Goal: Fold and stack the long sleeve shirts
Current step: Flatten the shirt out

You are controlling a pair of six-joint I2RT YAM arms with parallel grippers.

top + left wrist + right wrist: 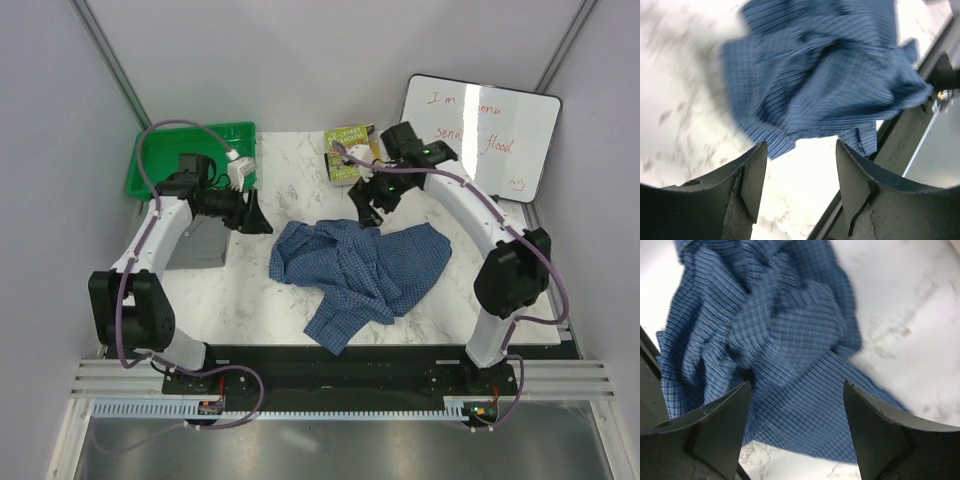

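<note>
The blue checked shirt lies crumpled in the middle of the marble table; it also shows in the left wrist view and the right wrist view. A grey box stands at the table's left edge, partly under the left arm. My left gripper is open and empty, just left of the blue shirt's edge. My right gripper is open and empty, above the shirt's far edge.
A green plastic tray stands at the back left. A small green book lies at the back centre. A whiteboard leans at the back right. The table's near edge borders a dark rail.
</note>
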